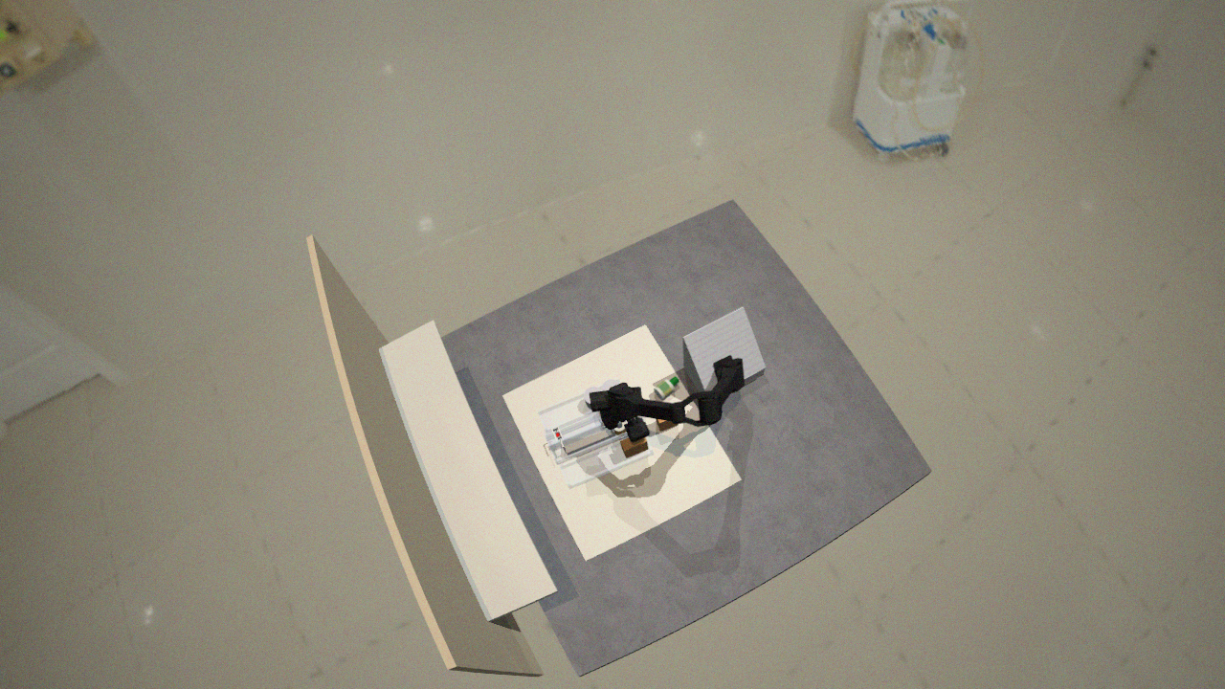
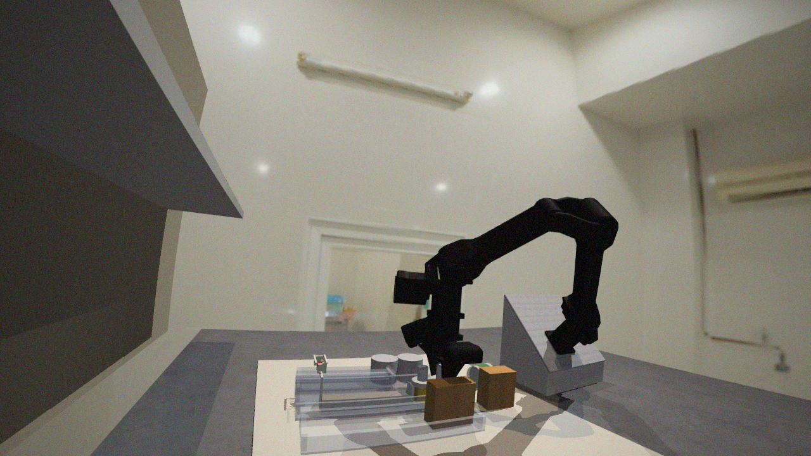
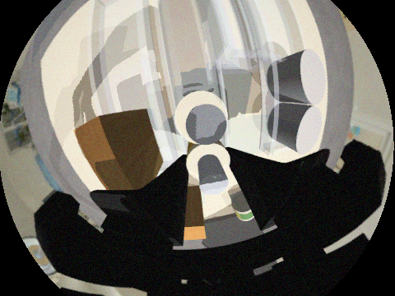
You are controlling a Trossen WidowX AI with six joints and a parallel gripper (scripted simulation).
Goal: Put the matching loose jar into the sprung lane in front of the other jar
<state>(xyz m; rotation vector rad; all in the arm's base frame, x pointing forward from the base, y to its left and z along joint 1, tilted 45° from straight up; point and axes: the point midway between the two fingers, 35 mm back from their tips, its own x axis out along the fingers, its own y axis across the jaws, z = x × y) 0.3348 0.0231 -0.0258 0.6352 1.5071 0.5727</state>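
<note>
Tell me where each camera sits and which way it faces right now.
Top: high overhead, looking down on the cream mat; whole arm shows.
Exterior: low at table height, facing the lane rack; whole arm shows.
Wrist: behind the gripper, looking down the lane; the gripper grips a cream jar.
Exterior and wrist share the brown box.
</note>
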